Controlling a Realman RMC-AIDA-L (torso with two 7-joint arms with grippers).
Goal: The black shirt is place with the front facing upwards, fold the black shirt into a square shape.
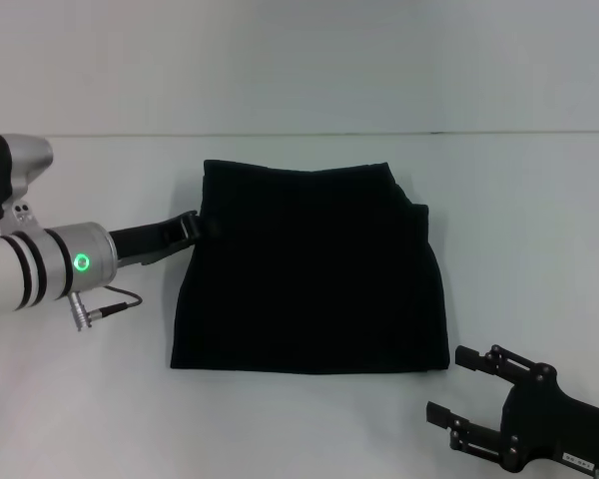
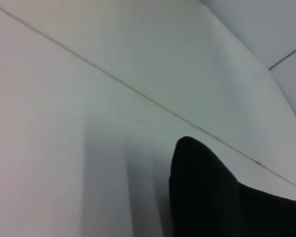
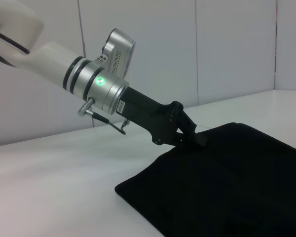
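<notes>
My left pincer meets the black shirt's edge, nearly shut, grip unclear; my right pincer hovers open, empty. Nearly square; next I'd release and withdraw.

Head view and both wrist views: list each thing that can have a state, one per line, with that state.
black shirt: folded into a rough square, lying flat on the table, no lettering showing.
left gripper: at the shirt's left edge near the far corner, touching the cloth; nearly shut.
right gripper: open, holding nothing, apart from the shirt near its front right corner.
table: white, bearing the shirt.
</notes>
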